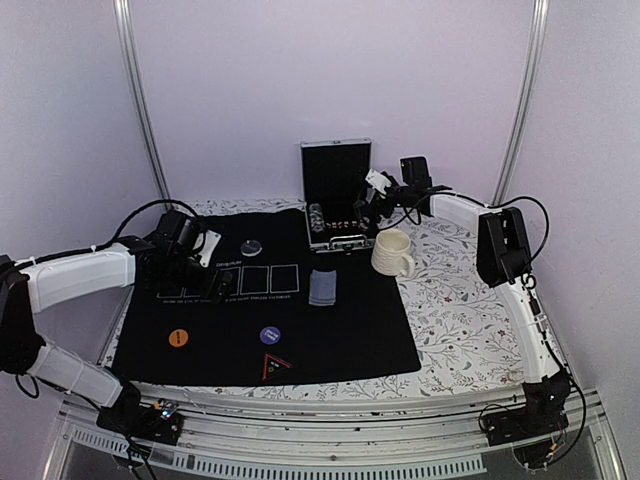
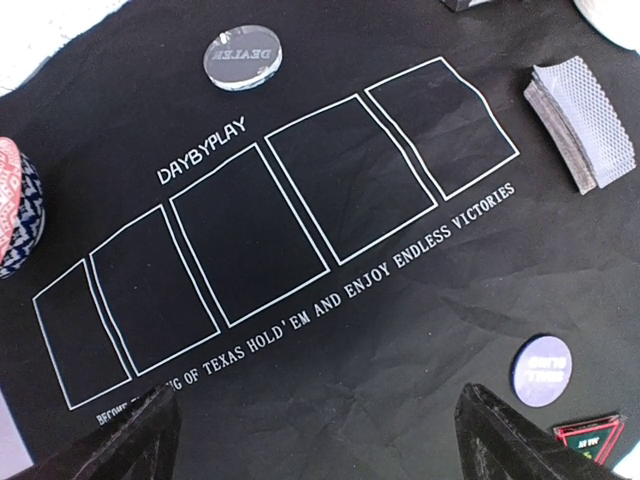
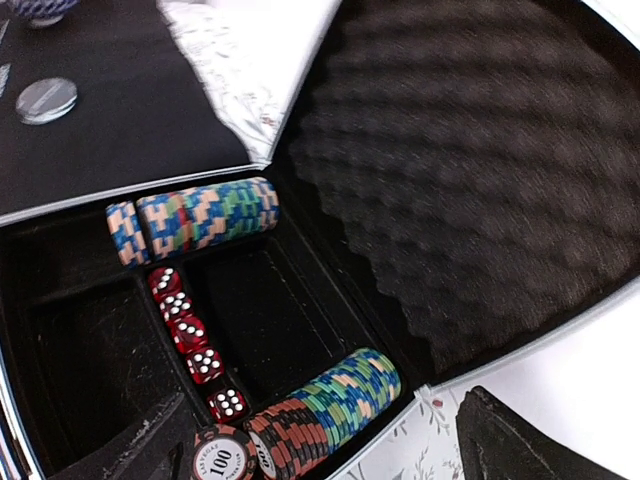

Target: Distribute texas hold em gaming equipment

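Two grippers, both with fingers spread wide and grasping nothing.

Left gripper (image 2: 320, 450): hangs low over the left part of the black felt mat (image 1: 330, 340), above the row of five printed card outlines (image 2: 270, 225).

Right gripper (image 3: 320, 455): hangs over the open case (image 1: 336, 180) at the far edge of the mat, lid upright and foam-lined.

Case contents: two rows of poker chips (image 3: 205, 217) lying on edge, in blue, orange, green and red. A line of red dice (image 3: 195, 345) runs between them, and one chip marked 100 (image 3: 222, 458) lies at the near end.

On the mat:
- Deck of cards (image 2: 583, 122), grey-blue backs, squared up just right of the last outline.
- Clear dealer button (image 2: 241, 57), beyond the outlines.
- Orange button (image 1: 178, 337) and purple button (image 1: 269, 335), near side, well apart.
- Red-edged triangular marker (image 1: 276, 367), just nearer than the purple button.
- Small bowl, red-and-white inside and blue-and-white outside, at the mat's left edge.

Cream mug (image 1: 393, 252): upright, at the mat's right edge beside the case.
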Motion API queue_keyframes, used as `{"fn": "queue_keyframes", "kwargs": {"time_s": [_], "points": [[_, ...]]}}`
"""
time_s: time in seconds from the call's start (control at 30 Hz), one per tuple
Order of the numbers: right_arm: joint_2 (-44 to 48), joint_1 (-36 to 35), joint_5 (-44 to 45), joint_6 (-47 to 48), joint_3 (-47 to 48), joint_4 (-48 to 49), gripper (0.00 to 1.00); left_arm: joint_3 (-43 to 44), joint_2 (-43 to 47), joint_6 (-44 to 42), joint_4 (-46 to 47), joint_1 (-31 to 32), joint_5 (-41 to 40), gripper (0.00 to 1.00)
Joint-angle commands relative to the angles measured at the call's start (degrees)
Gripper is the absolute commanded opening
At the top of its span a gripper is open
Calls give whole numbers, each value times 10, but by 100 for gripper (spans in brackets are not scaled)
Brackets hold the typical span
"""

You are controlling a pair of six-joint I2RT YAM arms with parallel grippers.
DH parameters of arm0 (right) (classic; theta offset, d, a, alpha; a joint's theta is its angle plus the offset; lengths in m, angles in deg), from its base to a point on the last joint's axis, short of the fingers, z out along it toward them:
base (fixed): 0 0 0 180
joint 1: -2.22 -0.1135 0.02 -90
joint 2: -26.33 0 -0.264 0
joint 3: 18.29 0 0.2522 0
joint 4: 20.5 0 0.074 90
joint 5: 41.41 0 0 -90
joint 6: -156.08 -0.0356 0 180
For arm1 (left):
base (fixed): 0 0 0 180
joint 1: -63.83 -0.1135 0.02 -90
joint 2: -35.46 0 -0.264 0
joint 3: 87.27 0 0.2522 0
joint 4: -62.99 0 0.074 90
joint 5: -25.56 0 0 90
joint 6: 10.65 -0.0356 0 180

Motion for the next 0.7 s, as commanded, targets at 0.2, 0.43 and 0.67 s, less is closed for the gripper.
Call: {"fn": "queue_keyframes", "kwargs": {"time_s": [0.2,0.43,0.67], "points": [[114,-10,175,-364,-108,-2,73,-1,0,1,6,-10,14,98],[93,-28,261,-416,-107,-97,68,-1,6,1,6,-10,20,98],[71,-30,278,-452,-107,-136,60,-2,10,3,7,-11,26,98]]}}
